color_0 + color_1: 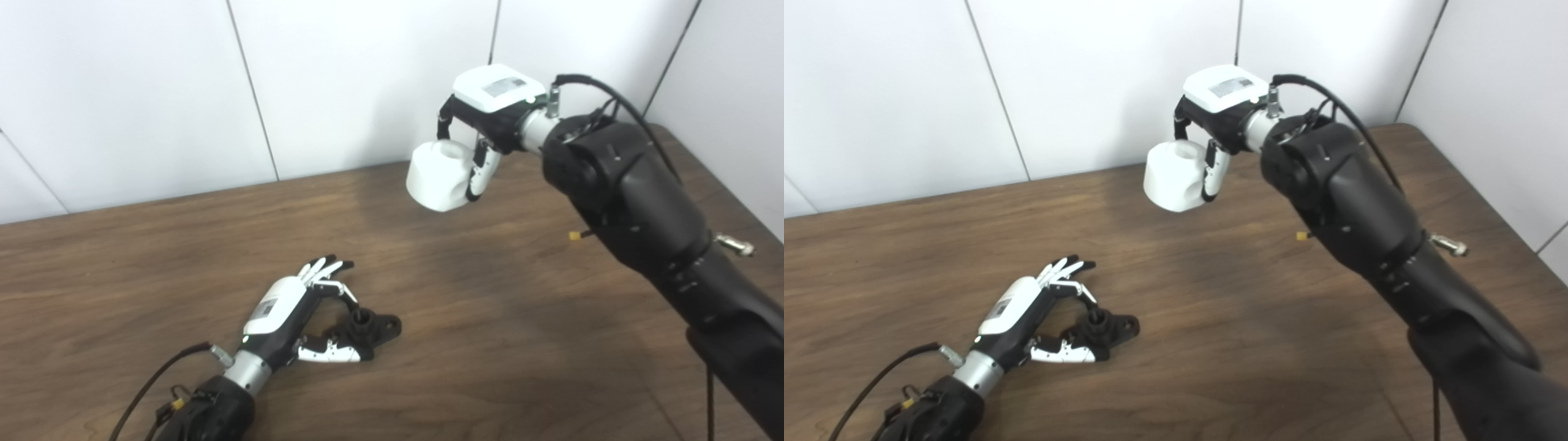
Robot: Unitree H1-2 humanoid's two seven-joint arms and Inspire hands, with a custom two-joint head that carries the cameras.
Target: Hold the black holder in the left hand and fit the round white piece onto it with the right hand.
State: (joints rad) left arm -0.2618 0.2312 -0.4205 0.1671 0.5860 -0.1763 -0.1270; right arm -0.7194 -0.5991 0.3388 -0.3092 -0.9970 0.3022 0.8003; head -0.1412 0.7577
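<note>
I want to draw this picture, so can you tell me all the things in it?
Round white piece: one, white, held up in the air above the far side of the table.
Black holder: one, black, lying on the table near the front.
Table: one, brown wood, under everything.
Wall: white panels, behind the table.
Left hand: one, white and black, resting at the black holder with fingers spread around it, not lifting it.
Right hand: one, white and black, gripping the round white piece.
</note>
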